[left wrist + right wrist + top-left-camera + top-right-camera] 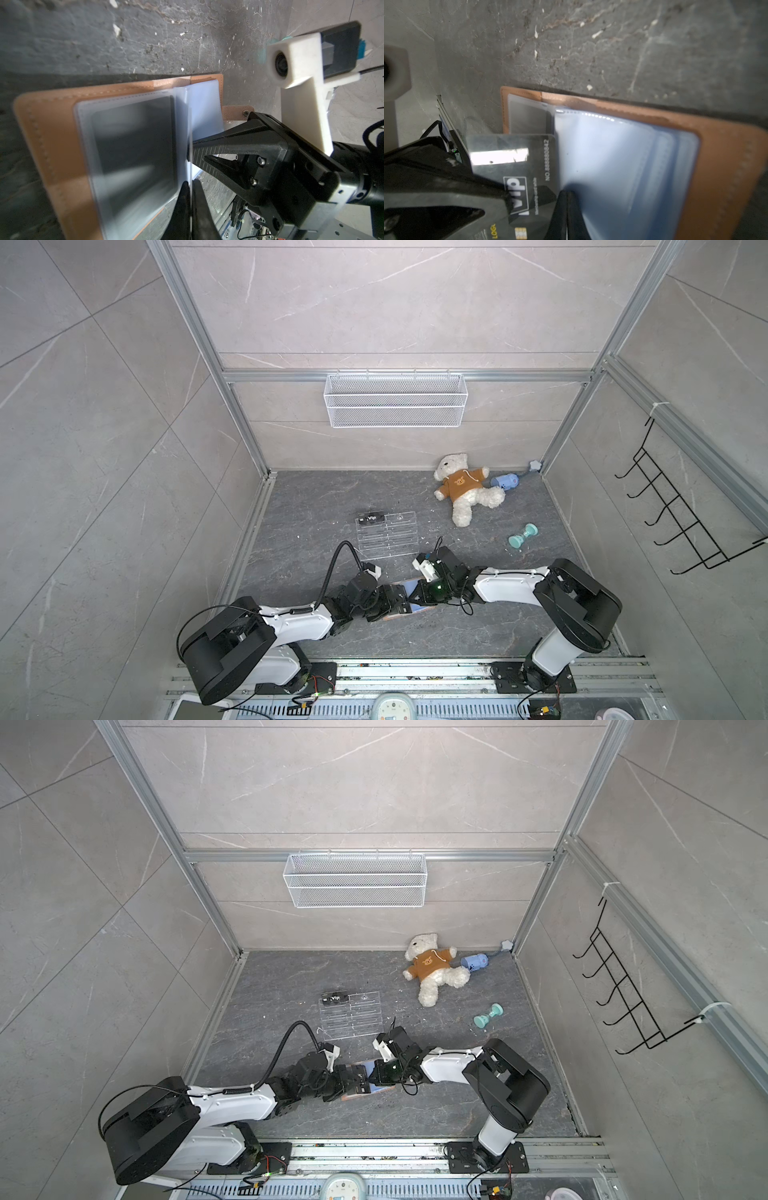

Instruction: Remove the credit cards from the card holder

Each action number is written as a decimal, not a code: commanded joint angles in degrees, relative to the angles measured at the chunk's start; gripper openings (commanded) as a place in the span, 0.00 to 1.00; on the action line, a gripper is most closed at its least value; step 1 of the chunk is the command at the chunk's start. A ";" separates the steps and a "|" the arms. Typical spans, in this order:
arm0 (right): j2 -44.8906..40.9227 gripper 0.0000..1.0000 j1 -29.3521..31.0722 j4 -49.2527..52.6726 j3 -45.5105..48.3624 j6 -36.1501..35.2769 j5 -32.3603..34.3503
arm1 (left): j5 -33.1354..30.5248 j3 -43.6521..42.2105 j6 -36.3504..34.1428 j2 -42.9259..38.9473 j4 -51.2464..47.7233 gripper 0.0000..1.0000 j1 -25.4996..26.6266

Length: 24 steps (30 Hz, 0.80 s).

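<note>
Jaws of left gripper (190, 184) clamp a credit card (533, 164) at 9 o'clock on the card holder (716, 166); right gripper (566, 193) jaws pinch a sleeve (612, 155), best anchored for a straight pull

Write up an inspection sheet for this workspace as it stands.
Surface: dark grey stone-look tabletop, scattered white specks.
Job's things: card holder lies open between the arms; a Vip card shows beside its pale blue sleeve; second Vip card at the far corner of the clear acrylic rack.
Clutter: teddy bear, teal dumbbell toy, pale blue toy.
Claws: left claw shut at the holder, what it pinches unclear; right claw shut on the sleeve.
Cables: black corrugated cable arches over the left arm.
Surroundings: white mesh basket on the back wall; black hook rack on the side wall.
</note>
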<state>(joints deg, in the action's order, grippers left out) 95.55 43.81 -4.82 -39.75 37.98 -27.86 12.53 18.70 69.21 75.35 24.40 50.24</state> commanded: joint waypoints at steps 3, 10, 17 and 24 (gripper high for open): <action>-0.46 0.06 0.48 1.95 -0.06 -0.51 1.57 | -0.08 0.72 -1.44 -2.06 -0.98 0.01 0.18; -4.91 0.13 0.48 6.61 -1.32 -2.88 4.28 | 0.42 4.34 -7.76 -5.82 -10.22 0.00 0.12; -12.02 0.25 0.52 14.61 -3.95 -7.47 9.72 | 1.17 11.66 -19.98 -9.55 -24.58 0.00 0.13; -19.55 0.38 0.41 20.81 -5.56 -12.21 15.54 | 0.65 19.93 -33.96 -11.86 -39.46 0.00 0.10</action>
<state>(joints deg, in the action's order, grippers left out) 78.83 43.92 10.90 -43.92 29.39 -16.38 12.58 35.51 44.64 65.04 -6.33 50.24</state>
